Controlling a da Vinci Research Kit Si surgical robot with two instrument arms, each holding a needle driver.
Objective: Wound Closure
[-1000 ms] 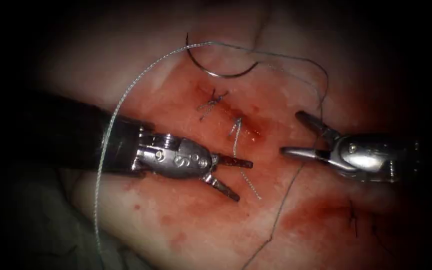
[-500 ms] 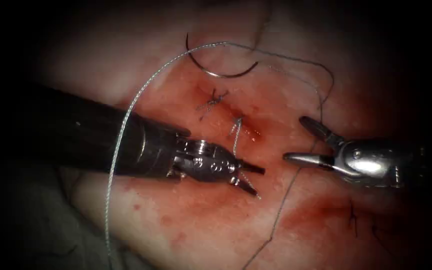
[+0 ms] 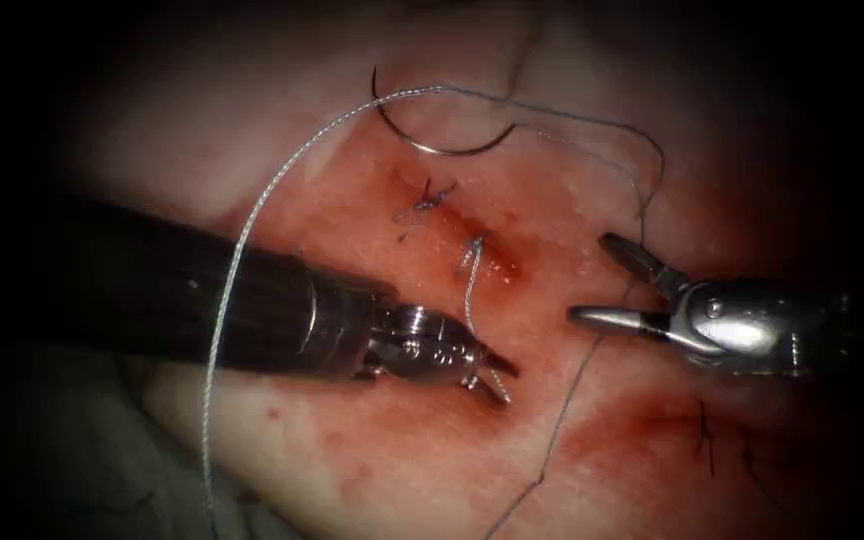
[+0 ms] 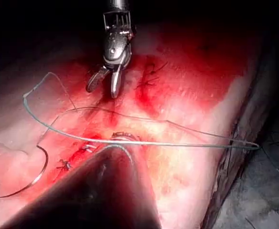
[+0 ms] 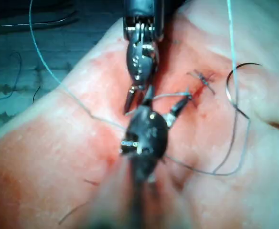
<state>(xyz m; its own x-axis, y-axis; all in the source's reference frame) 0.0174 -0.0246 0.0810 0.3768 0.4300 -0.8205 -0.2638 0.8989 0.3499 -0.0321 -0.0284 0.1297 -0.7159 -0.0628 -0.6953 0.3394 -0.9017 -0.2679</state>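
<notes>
The left arm's tool (image 3: 497, 378) is closing on the short pale thread tail (image 3: 470, 290); the right arm's tool (image 3: 607, 280) is gaping empty; the curved steel needle (image 3: 442, 148) is lying free above the cut; grasp the tail near its end.

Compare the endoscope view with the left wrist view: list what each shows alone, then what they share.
Endoscope view: the left tool at a short thread end beside the cut; whether it grips it is unclear. Left wrist view: the tissue's side edge. Both: the needle lying free on the tissue, held by neither tool, the long thread, and the right tool, open and empty.
</notes>
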